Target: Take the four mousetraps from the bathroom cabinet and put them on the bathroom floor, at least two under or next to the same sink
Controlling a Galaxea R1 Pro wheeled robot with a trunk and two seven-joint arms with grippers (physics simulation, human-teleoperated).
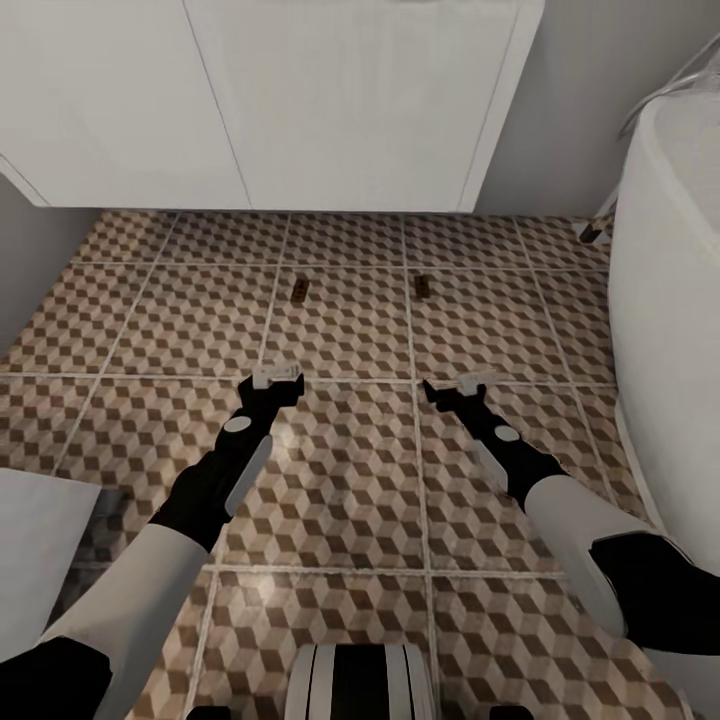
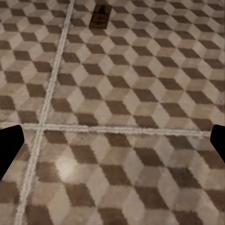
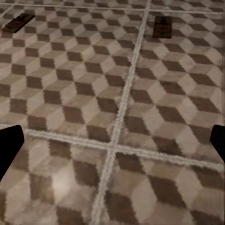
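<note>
The robot's base [image 1: 360, 682] shows at the lower edge of the head view. Both arms reach forward and down over the bathroom floor [image 1: 340, 500]. The left gripper [image 1: 276, 378] and the right gripper [image 1: 462, 383] are both spread wide and hold nothing. Beyond each lies one flat brown mousetrap, well apart from the fingertips: the left mousetrap [image 1: 299, 290] and the right mousetrap [image 1: 423, 286], near the white vanity [image 1: 300, 100].
</note>
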